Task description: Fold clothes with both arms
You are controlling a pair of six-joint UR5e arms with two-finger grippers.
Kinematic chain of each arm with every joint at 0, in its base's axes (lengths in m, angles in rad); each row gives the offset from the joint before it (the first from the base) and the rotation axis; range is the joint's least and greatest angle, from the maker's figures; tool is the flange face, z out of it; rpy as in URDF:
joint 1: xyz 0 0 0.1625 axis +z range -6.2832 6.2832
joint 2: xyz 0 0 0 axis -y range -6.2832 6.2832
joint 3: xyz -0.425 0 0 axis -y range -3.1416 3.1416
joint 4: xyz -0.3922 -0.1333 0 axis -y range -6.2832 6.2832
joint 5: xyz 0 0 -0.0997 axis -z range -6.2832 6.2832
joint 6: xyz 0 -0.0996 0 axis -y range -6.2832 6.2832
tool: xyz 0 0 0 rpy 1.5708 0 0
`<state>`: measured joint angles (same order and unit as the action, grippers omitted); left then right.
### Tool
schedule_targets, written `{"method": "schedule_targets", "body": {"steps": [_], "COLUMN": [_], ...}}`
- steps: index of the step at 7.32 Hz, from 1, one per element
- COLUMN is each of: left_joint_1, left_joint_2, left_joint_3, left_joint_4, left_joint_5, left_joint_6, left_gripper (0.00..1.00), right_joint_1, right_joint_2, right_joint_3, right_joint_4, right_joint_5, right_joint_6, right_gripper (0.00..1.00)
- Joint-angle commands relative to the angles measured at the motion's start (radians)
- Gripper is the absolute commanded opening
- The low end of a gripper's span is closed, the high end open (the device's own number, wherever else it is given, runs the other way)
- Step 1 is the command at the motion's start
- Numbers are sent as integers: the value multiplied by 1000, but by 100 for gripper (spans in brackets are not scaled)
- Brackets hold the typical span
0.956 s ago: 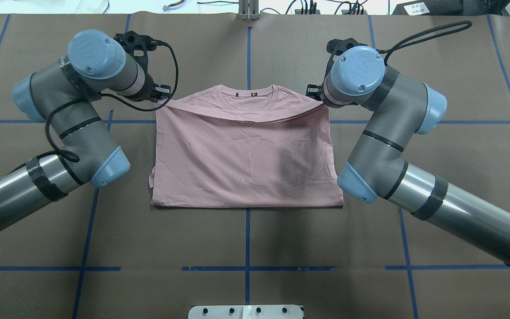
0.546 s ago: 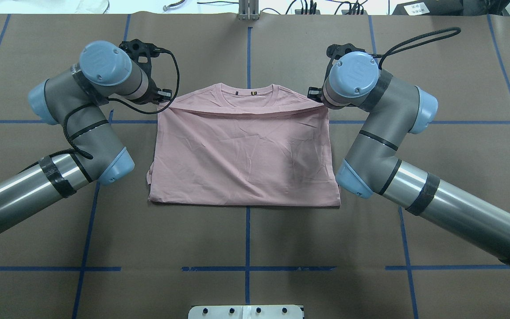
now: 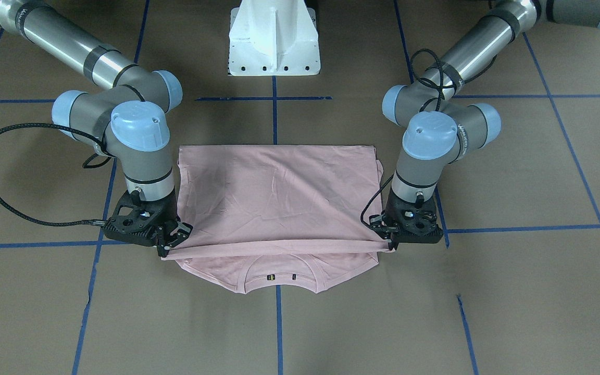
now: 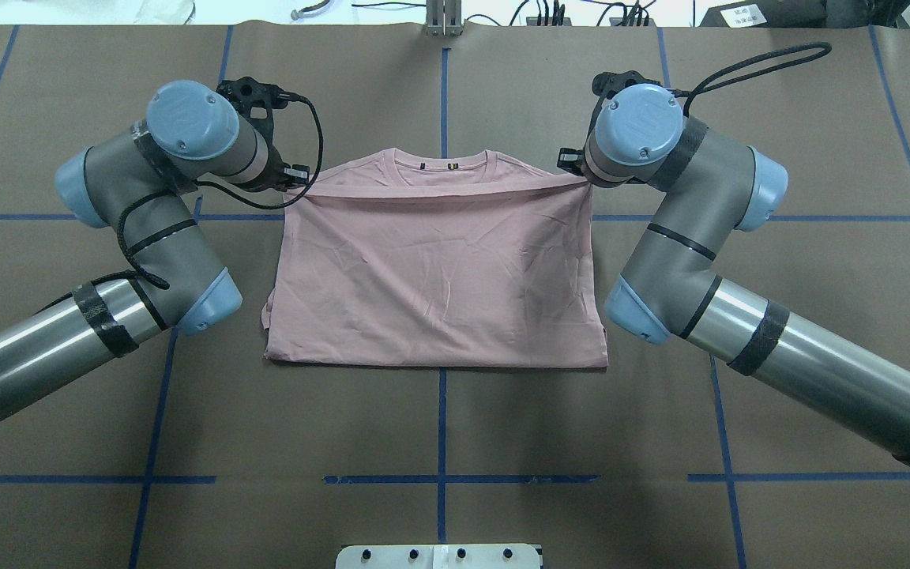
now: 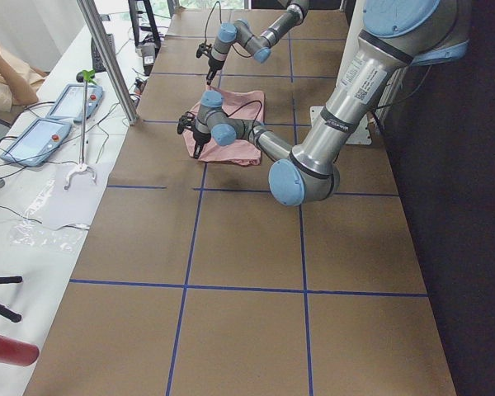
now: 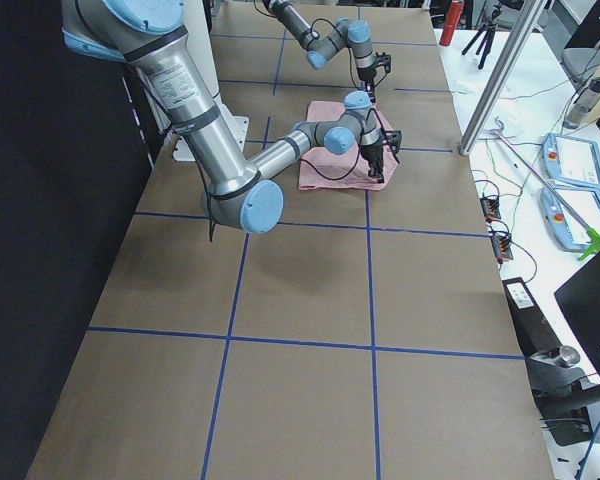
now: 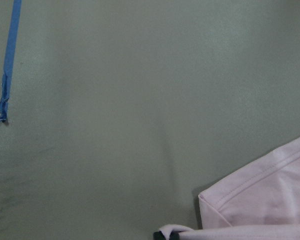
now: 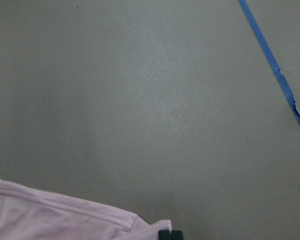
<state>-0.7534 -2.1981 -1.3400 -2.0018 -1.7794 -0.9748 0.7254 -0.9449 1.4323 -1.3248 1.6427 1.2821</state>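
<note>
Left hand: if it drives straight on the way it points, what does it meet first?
The left hand points down; likely the T-shirt shoulder beneath it, else the table paper. Depth unclear.

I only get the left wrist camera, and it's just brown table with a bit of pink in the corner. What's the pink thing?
Observer: It's a T-shirt, folded over so the top layer's edge lies just short of the collar.
Operator: Is my gripper holding it?
Observer: Yes, the left gripper pinches one end of that folded-over edge.
Operator: What's the other arm doing?
Observer: The right gripper pinches the opposite end, so the edge runs straight between the two.
</note>
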Motion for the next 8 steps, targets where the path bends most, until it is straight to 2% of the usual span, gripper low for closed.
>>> {"method": "schedule_targets", "body": {"steps": [1, 2, 3, 4, 6, 7, 8], "left_joint_1": [0, 0, -1, -3, 2, 6, 52], "left_joint_2": [0, 4, 12, 53, 173, 246, 326], "left_joint_3": [-1, -5, -25, -100, -288, -364, -463], "left_joint_4": [0, -2, -21, -23, -17, -29, -32], "left_joint_5": [0, -2, -2, -11, -17, -64, -66], "left_joint_6": [-1, 4, 2, 16, 70, 48, -35], "left_gripper": [0, 72, 100, 100, 100, 100, 100], "right_joint_1": [3, -3, -3, 6, 89, 98, 98], "right_joint_2": [1, 2, 8, 9, -32, -96, -132], "right_joint_3": [-21, -30, -32, -21, 31, 113, 169], "right_joint_4": [1, 1, 1, 4, 6, 4, 4], "right_joint_5": [0, -6, -10, 2, 197, 216, 216], "right_joint_6": [-7, -12, -36, -111, -260, -306, -311], "right_gripper": [0, 99, 100, 100, 100, 100, 100]}}
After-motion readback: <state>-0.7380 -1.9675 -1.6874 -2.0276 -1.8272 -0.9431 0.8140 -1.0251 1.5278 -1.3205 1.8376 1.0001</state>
